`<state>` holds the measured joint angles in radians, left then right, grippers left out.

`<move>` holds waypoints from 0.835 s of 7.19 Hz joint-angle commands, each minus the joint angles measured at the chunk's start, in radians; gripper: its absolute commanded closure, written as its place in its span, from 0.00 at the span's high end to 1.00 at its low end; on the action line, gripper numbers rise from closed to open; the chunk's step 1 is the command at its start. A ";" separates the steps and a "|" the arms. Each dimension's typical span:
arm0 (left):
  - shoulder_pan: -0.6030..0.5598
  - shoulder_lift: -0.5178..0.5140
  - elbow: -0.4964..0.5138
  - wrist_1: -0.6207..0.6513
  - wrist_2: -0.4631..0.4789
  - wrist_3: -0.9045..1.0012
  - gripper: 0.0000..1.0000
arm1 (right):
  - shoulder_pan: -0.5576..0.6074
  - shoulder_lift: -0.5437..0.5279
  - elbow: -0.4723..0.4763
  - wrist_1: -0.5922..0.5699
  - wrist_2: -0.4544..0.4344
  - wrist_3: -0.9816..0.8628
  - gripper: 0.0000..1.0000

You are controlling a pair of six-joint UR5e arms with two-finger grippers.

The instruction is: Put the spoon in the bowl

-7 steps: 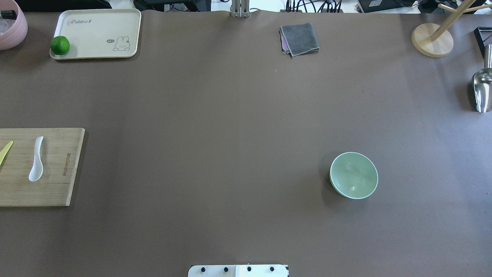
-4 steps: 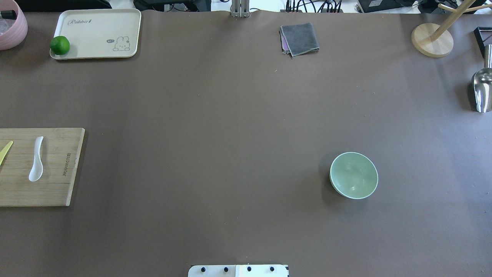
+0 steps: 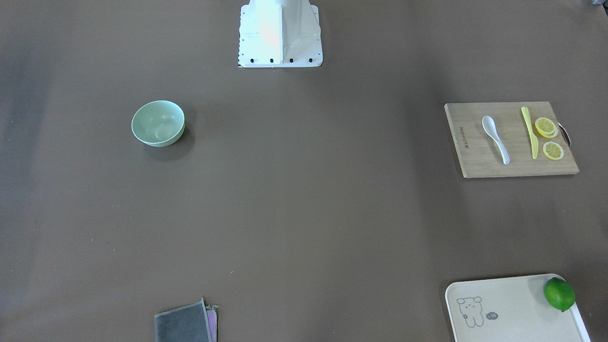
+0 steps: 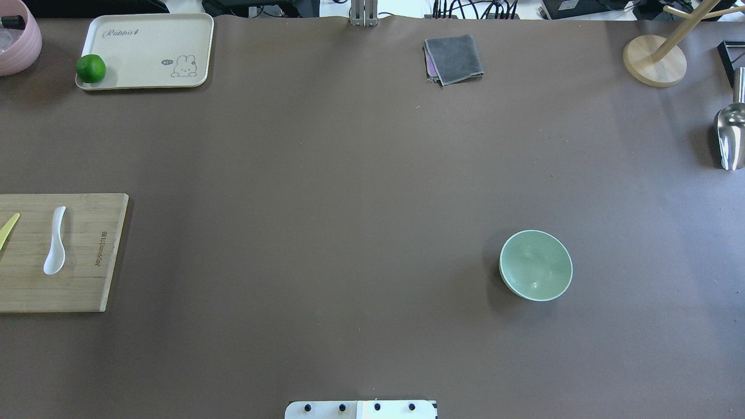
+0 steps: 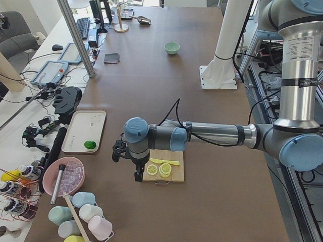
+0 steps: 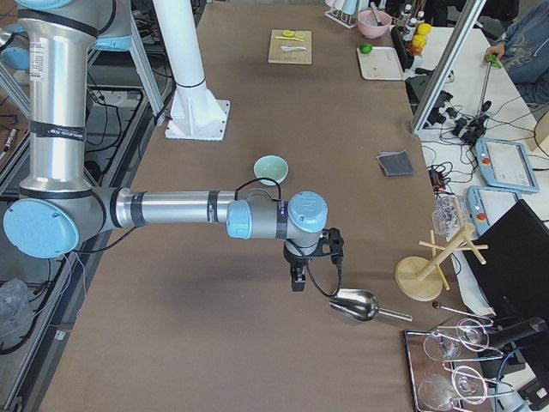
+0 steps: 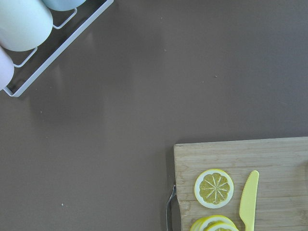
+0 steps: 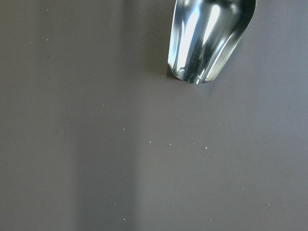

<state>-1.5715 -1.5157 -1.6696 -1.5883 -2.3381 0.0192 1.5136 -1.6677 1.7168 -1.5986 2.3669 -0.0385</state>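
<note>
The white spoon (image 4: 55,241) lies on a wooden cutting board (image 4: 87,256) at the table's left edge, scoop toward the robot; it also shows in the front view (image 3: 495,138). The mint-green bowl (image 4: 535,265) stands empty and upright on the right half of the table, far from the spoon. My left gripper (image 5: 135,174) hangs beside the board's outer end. My right gripper (image 6: 296,279) hangs near a metal scoop. Both show only in the side views, so I cannot tell if they are open or shut. The left wrist view shows the board's corner but not the spoon.
A yellow knife (image 3: 528,132) and lemon slices (image 3: 546,127) share the board. A cream tray (image 4: 151,46) with a lime (image 4: 91,68), a grey cloth (image 4: 454,58), a wooden stand (image 4: 655,60) and a metal scoop (image 4: 730,137) line the far and right edges. A cup rack (image 7: 29,29) stands off the left end.
</note>
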 commanded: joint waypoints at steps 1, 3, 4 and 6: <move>0.001 0.011 -0.010 -0.002 -0.003 -0.001 0.98 | -0.001 -0.001 0.001 0.003 0.034 -0.003 1.00; 0.001 0.012 -0.034 -0.007 -0.071 -0.008 0.98 | -0.007 -0.001 0.003 0.051 0.061 0.011 1.00; 0.002 0.011 -0.053 -0.019 -0.072 -0.010 0.98 | -0.024 -0.007 0.016 0.092 0.063 0.023 1.00; 0.051 0.002 -0.058 -0.045 -0.073 -0.008 0.98 | -0.158 -0.006 0.046 0.228 0.068 0.299 1.00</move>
<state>-1.5553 -1.5069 -1.7213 -1.6154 -2.4095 0.0100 1.4389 -1.6732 1.7442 -1.4678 2.4322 0.0980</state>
